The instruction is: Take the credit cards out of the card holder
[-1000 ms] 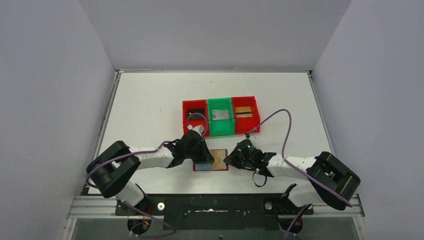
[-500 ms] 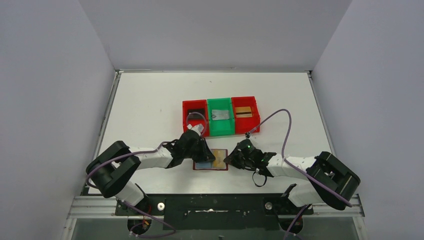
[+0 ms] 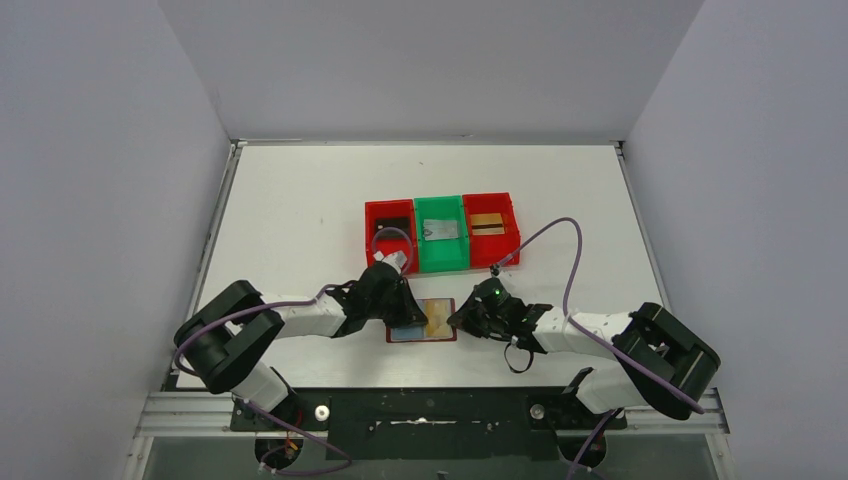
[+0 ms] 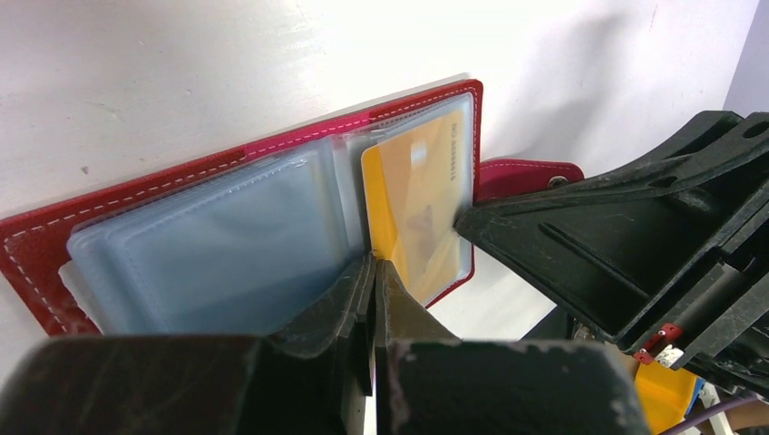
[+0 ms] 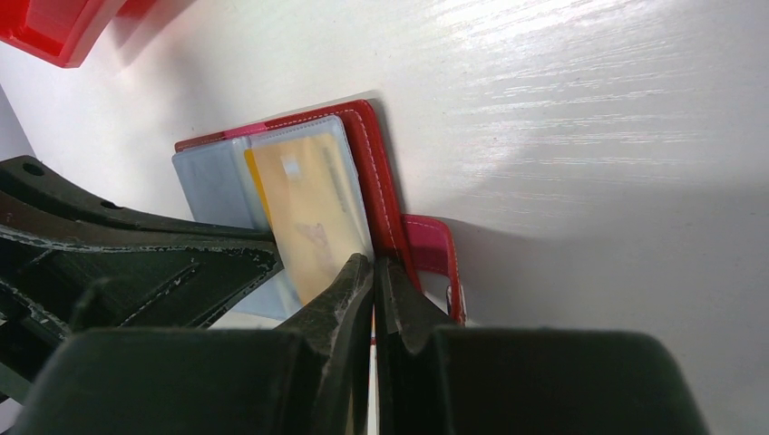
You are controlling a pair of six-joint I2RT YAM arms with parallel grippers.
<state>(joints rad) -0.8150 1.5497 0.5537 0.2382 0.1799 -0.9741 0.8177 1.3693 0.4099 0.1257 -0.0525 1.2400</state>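
Observation:
The dark red card holder (image 3: 420, 339) lies open on the table between my grippers, with pale blue-grey sleeves (image 4: 209, 245) on top. A gold-yellow credit card (image 4: 413, 199) sits in the right-hand sleeve, its left edge poking out at the spine. It also shows in the right wrist view (image 5: 308, 208). My left gripper (image 4: 374, 263) is shut, its tips touching the card's near left corner. My right gripper (image 5: 373, 261) is shut, its tips on the holder's right edge (image 5: 367, 154) beside the snap tab (image 5: 435, 254).
Three bins stand in a row behind the holder. The left red bin (image 3: 372, 228) holds a dark card, the green bin (image 3: 441, 255) a grey card, and the right red bin (image 3: 508, 228) a gold card. The right arm's purple cable (image 3: 565, 250) loops past the bins.
My left gripper has stayed in place. The card holder and my right gripper have not visibly moved.

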